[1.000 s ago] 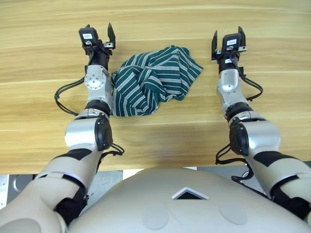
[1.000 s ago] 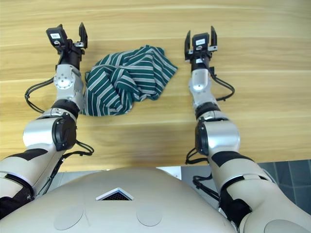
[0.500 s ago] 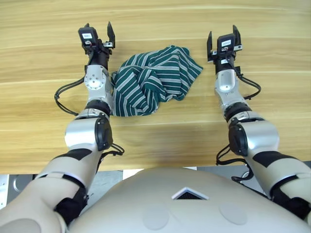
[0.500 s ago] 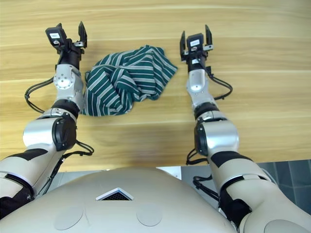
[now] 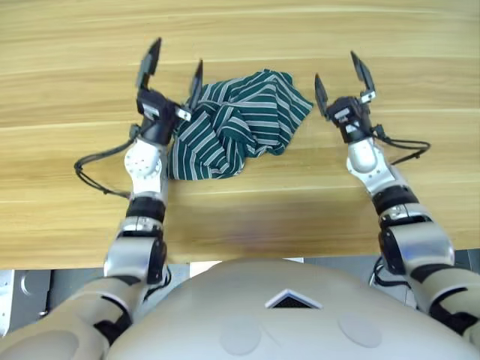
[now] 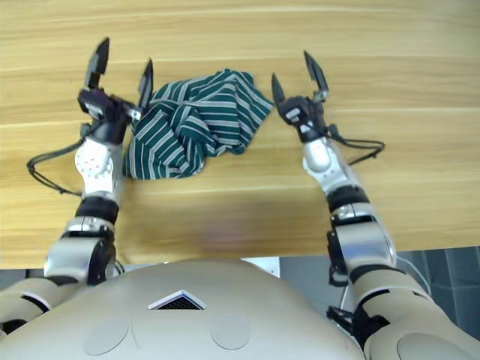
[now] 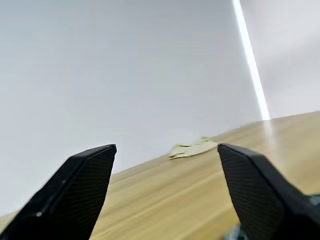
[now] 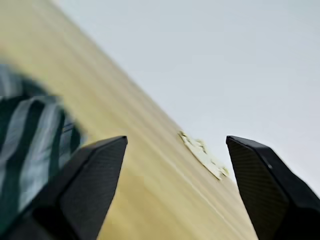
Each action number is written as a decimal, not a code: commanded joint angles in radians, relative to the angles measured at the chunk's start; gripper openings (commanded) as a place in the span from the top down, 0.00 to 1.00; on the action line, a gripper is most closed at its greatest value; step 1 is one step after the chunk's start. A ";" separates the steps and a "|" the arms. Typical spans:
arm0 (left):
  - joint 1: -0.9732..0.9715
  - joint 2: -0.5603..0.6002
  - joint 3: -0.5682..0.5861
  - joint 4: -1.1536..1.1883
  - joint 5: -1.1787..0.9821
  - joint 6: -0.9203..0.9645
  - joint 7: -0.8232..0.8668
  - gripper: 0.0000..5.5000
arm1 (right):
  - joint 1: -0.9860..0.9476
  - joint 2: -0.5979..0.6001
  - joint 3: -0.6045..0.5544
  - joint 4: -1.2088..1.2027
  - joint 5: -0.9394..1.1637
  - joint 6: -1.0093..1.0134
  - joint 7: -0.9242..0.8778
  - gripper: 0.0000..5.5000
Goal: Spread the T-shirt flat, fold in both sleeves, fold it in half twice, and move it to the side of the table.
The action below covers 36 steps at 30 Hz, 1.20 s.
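T-shirt (image 5: 236, 124) lies crumpled at the upper centre of your counter (image 5: 240, 217). Your left end effector (image 5: 178, 53) and right end effector (image 5: 334, 66) flank it, both spread wide, gripping nothing.

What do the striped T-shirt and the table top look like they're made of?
The T-shirt looks like soft, matte knit fabric, probably cotton or a blend: it slumps in loose, creased folds, and its green and white stripes bend with them. The table looks like light wood or a wood-look laminate with a smooth, low-sheen finish: long straight grain and plank seams show, but which it is stays open.
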 commanded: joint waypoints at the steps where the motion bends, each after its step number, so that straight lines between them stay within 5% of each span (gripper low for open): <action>1: 0.254 0.196 -0.160 -0.444 0.039 0.146 -0.176 0.31 | 0.196 -0.182 0.075 -0.382 0.022 -0.008 0.281 0.34; 10: 0.316 0.288 -0.158 -0.536 0.290 0.307 -0.141 0.31 | 0.218 -0.144 0.144 -0.582 0.011 0.109 0.467 0.34; 16: 0.309 0.271 -0.184 -0.525 0.271 0.287 -0.130 0.31 | 0.027 -0.023 0.237 -0.362 -0.182 0.170 0.378 0.34; 23: 0.313 0.266 -0.202 -0.488 0.264 0.278 -0.122 0.31 | -0.009 -0.031 0.276 -0.298 -0.236 0.157 0.318 0.34; 30: 0.314 0.278 -0.198 -0.485 0.261 0.260 -0.123 0.31 | 0.085 -0.182 0.322 -0.345 -0.246 0.118 0.417 0.34; 36: 0.326 0.317 -0.168 -0.460 0.322 0.268 -0.099 0.31 | 0.230 -0.374 0.193 -0.534 -0.156 0.192 0.476 0.34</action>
